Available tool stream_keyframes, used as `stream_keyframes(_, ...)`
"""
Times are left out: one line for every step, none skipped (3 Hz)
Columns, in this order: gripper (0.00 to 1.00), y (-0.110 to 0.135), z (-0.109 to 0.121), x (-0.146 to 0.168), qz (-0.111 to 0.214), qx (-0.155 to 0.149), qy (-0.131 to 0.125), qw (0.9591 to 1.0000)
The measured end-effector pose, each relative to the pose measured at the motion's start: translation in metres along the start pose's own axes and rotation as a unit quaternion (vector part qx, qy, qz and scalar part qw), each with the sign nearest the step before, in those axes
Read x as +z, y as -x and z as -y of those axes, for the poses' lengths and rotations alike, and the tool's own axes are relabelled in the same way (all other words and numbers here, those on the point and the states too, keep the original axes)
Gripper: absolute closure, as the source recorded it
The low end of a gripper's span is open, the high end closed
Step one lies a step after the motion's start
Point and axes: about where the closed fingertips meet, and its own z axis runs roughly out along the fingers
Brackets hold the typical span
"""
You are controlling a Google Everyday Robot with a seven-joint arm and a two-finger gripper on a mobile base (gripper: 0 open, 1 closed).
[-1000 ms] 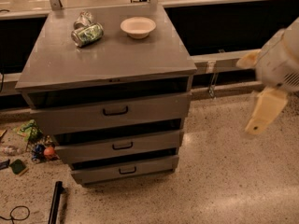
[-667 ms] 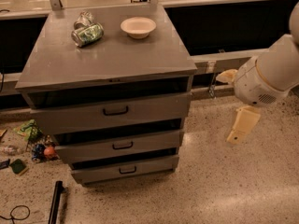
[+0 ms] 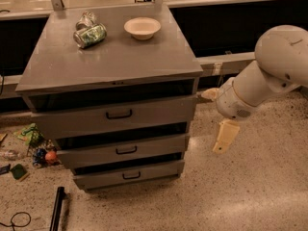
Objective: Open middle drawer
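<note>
The gripper (image 3: pixel 211 122) hangs just off the cabinet's (image 3: pixel 110 64) right side, above the speckled floor (image 3: pixel 250 191), its two cream fingers (image 3: pixel 225 136) spread wide and holding nothing. It sits well apart from the middle drawer (image 3: pixel 159 146), whose grey front lies between the top drawer (image 3: pixel 72 121) and the bottom drawer (image 3: pixel 159 170), a dark gap above it and its small black handle (image 3: pixel 126 150) untouched. Up on the cabinet's top stand a white bowl (image 3: pixel 142 28) and a crushed green can (image 3: pixel 90 35).
</note>
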Motion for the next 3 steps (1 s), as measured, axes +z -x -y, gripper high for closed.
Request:
stream_keyframes(0.0,0.001,-0.013,0.075,0.04,0.002,0.031,0.9987)
stream_keyframes(0.0,0.002,-0.023,0.155,0.072,-0.012,0.067,0.9951)
stream_keyframes(0.0,0.005,-0.023,0.226,0.087,-0.045,0.093,0.9908)
